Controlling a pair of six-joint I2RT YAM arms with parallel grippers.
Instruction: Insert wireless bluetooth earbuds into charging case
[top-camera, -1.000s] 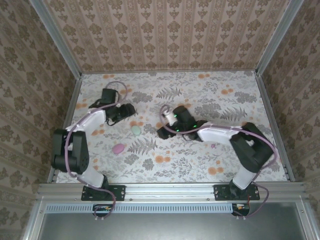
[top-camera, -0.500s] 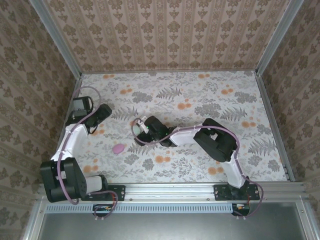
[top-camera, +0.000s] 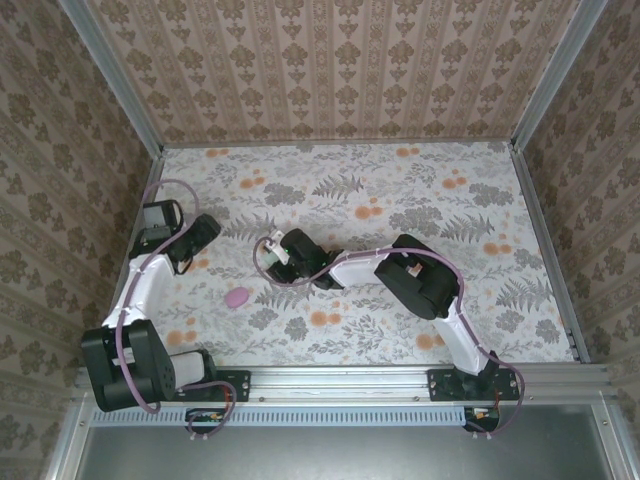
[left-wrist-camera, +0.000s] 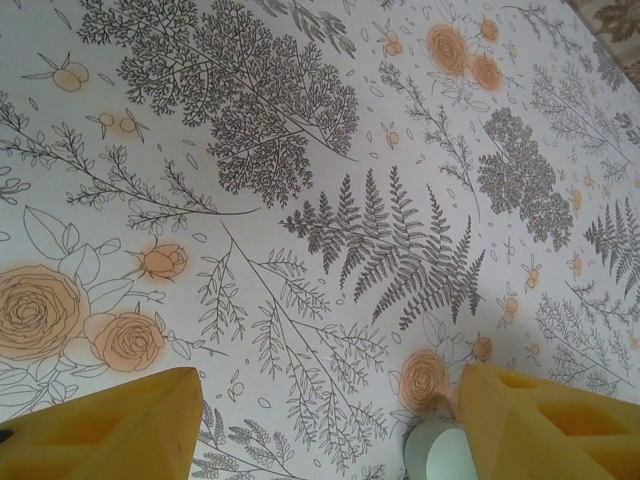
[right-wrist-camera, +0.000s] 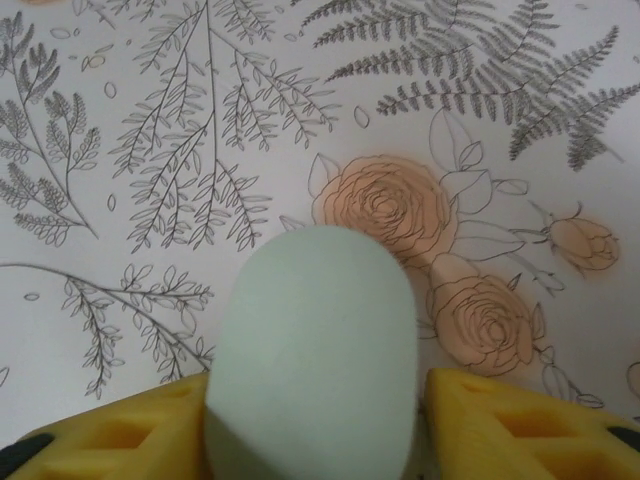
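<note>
Your right gripper (right-wrist-camera: 316, 392) holds the pale green case (right-wrist-camera: 315, 320) between its jaws. Your left gripper (left-wrist-camera: 328, 388) hangs over the flowery tabletop (left-wrist-camera: 300, 150), its jaws wide apart.

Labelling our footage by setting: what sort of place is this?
Probably a lab robot test cell: wallpapered walls box in a floral tabletop; left arm and right arm bolted to an aluminium rail.

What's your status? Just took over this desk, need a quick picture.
Left gripper open. Right gripper fingers shut on mint case. Pink item lies apart from both; nothing looks in the way.
</note>
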